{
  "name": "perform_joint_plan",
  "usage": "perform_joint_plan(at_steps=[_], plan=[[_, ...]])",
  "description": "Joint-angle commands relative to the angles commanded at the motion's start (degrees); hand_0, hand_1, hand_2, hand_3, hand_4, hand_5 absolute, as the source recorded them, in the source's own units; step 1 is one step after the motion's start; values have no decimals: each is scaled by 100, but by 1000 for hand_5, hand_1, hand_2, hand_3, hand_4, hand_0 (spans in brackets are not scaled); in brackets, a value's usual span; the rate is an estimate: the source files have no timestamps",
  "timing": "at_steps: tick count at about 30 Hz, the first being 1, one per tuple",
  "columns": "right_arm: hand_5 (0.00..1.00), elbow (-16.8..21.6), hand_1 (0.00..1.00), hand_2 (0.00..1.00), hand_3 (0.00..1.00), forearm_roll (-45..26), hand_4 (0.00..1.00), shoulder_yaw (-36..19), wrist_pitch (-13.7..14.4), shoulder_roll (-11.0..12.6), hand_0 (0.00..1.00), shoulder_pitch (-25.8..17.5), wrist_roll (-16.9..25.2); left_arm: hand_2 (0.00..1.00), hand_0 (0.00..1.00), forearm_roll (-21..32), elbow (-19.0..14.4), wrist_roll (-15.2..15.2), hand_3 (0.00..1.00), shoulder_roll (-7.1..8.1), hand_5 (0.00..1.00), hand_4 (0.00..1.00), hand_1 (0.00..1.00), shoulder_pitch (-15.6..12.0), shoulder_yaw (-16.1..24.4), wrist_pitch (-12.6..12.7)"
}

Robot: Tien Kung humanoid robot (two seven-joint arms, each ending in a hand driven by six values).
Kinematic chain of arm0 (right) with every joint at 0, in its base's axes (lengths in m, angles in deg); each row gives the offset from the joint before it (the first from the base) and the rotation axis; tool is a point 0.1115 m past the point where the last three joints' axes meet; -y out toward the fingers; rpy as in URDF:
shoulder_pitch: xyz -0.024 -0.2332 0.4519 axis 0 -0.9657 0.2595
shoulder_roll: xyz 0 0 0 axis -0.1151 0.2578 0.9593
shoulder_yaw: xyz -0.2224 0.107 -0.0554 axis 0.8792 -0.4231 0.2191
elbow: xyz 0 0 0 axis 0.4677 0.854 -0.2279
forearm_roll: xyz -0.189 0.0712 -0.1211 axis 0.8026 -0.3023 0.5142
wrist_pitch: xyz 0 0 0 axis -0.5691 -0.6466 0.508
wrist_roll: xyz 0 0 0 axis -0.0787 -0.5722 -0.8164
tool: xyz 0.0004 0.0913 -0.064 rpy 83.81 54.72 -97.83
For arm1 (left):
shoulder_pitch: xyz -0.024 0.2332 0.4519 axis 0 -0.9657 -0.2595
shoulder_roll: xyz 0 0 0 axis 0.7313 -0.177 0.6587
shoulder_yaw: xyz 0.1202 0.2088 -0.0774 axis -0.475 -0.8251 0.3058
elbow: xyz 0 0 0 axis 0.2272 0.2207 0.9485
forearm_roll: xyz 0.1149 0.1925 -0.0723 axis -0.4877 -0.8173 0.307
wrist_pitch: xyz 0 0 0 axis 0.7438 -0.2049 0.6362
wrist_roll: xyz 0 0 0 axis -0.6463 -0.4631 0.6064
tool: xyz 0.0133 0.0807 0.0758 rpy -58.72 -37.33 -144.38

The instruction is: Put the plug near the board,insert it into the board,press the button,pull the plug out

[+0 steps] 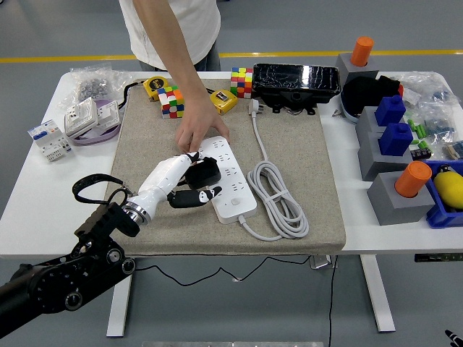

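Landmark: white power strip (226,176), lying on the grey mat (304,130) at the middle of the white table (29,210), long axis running from far-left to near-right.

Left hand (184,181) of the robot comes in from the near-left of the strip. Fingers are closed around the black plug (205,172), which sits right at the strip's left edge, touching or just over the sockets; whether the pins are seated cannot be made out. Thumb (195,198) points along the strip's near-left side.

Right hand of the robot does not show.

A person stands beyond the strip, at the table's far side. One hand of the person (200,129) reaches down and rests on the strip's far-left end, fingers on its top, just beyond the robot's fingers.

The strip's own white cable (275,191) lies coiled just right of it, running on toward the far side to a white plug (255,107).

Beyond the strip: two colour cubes (171,101) (242,82), two yellow tape measures (155,87) (223,100), and a black box wrapped in film (296,78).

Far to the strip's right, off the mat: grey blocks holding blue (396,139) and orange pegs (413,178).
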Motion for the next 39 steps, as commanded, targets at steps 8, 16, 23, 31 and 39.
perform_joint_plan(at_steps=[8,16,23,31,39], plan=[[406,-6,625,607,547,-4,883,6,0,-5,525,3,3,772,803,-34,27,79,728,-53,394,783,802,17,-52,-58],[406,-11,625,606,546,-4,883,9,-1,-8,525,-2,0,770,803,-23,37,115,720,-54,393,782,800,7,-98,-91],[406,3,625,606,546,7,883,0,5,-8,527,-2,10,764,800,-59,-68,75,715,-14,395,783,797,-62,131,-41],[405,-2,624,605,547,21,882,-1,2,-4,525,-16,4,708,723,42,-912,15,701,248,386,784,714,-209,404,-62],[405,-13,624,606,547,29,882,0,-4,4,526,-28,-5,297,229,87,-1919,802,648,578,280,780,199,-418,342,-1086]])
